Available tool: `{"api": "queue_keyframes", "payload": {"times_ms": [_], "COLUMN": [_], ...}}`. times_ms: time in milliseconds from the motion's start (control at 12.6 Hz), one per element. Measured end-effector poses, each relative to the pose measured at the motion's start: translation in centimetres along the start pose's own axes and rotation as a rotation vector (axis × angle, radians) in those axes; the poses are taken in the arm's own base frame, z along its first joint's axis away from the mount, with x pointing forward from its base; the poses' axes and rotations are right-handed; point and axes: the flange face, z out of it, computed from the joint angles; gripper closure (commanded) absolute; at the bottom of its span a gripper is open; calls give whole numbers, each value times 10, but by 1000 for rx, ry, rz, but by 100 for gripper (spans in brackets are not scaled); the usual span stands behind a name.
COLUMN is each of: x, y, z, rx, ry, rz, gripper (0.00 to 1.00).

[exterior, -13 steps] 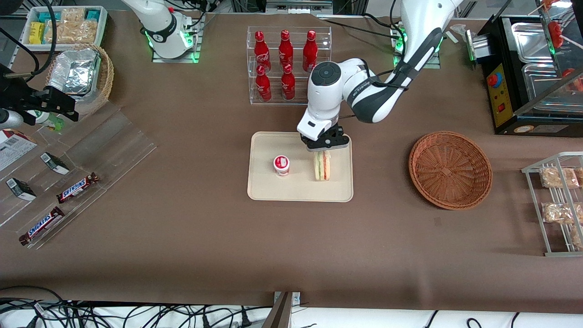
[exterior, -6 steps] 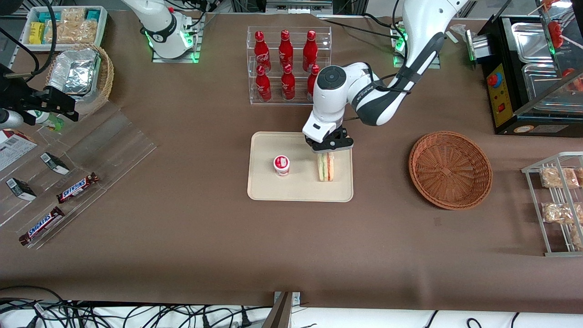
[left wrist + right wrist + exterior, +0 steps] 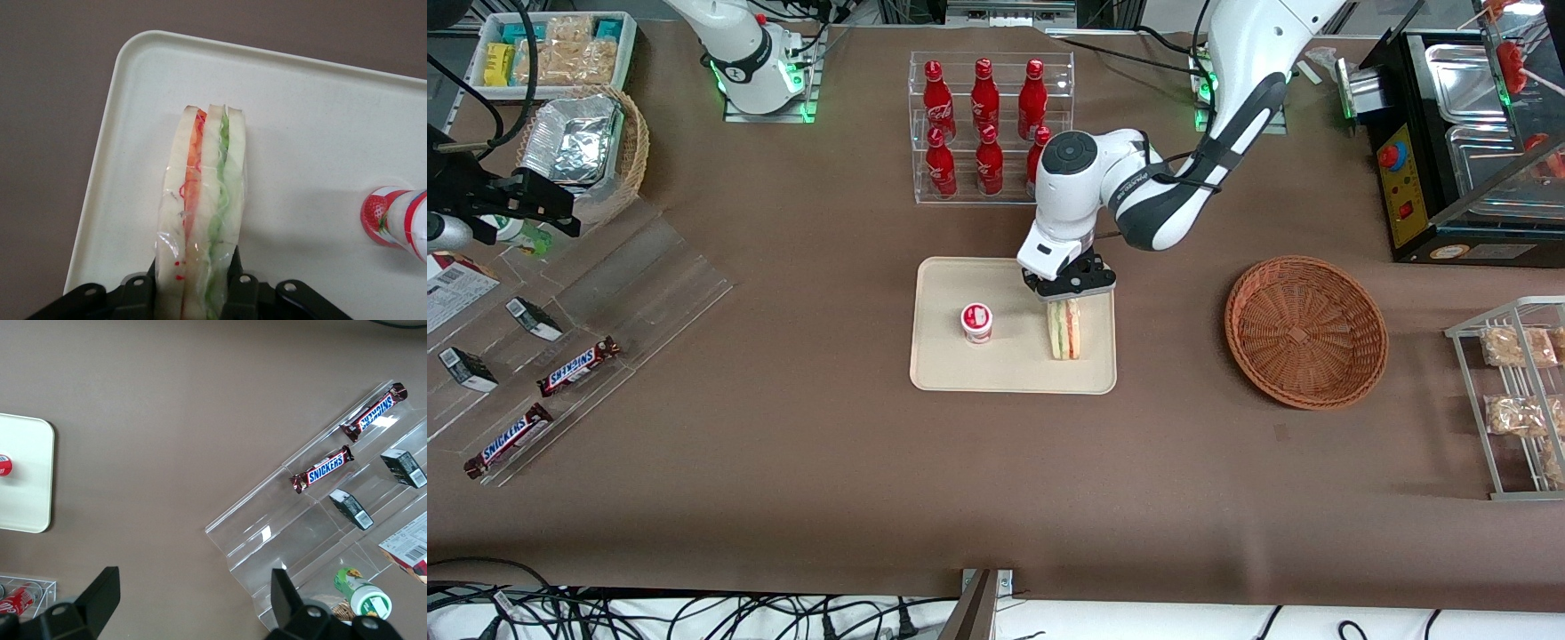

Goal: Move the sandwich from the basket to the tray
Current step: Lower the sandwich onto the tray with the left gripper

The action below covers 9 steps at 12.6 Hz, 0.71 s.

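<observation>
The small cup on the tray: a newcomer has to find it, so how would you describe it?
Find the beige tray in front of the rack of red bottles. On it stand the sandwich, gripped by the gripper, and beside it the small cup. The cup is round and white with a red lid.

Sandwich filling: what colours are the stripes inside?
Orange-red and green between white bread on the sandwich, clearest in the left wrist view.

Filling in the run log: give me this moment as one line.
phase: placing | gripper: over tray, jaws shut on sandwich | sandwich: upright on tray beside yogurt cup | basket: empty
</observation>
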Motion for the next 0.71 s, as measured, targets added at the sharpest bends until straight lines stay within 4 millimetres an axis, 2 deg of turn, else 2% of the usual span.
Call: {"api": "queue_keyframes", "payload": {"times_ms": [712], "x": [0], "y": [-1], "z": [2], "rx": [2], "ry": [-3], "rz": [-5], "gripper": [62]}}
